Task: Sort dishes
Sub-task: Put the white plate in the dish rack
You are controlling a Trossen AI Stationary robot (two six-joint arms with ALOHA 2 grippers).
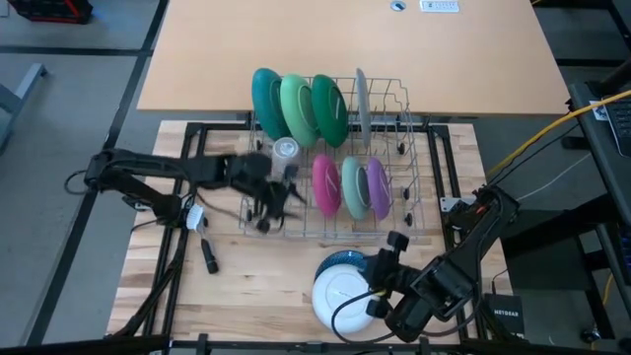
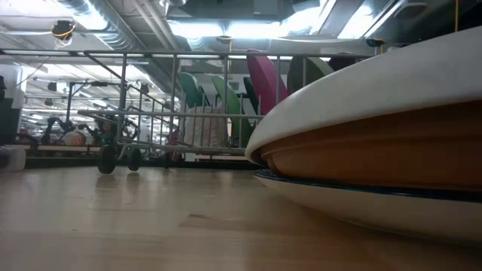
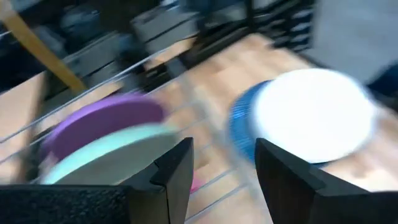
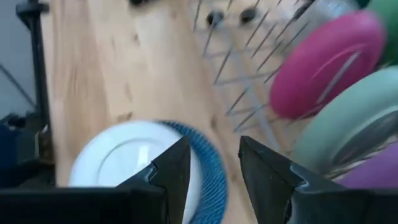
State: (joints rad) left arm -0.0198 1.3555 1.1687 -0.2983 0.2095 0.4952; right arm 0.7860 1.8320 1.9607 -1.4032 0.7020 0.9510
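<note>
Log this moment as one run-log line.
left gripper: open, empty, over rack | right gripper: open, empty, above white plate

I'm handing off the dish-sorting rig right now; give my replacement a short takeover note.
Left gripper: open, holding nothing, over the left end of the dish rack.
Right gripper: open, holding nothing, beside the stack on the table.
Racked, on edge: teal plate, two green plates and a grey plate in the far row; pink dish, pale green dish and purple dish in the near row.
Left to do: the stack in front of the rack, white dish on top, a tan one under it, a blue one beneath.
</note>
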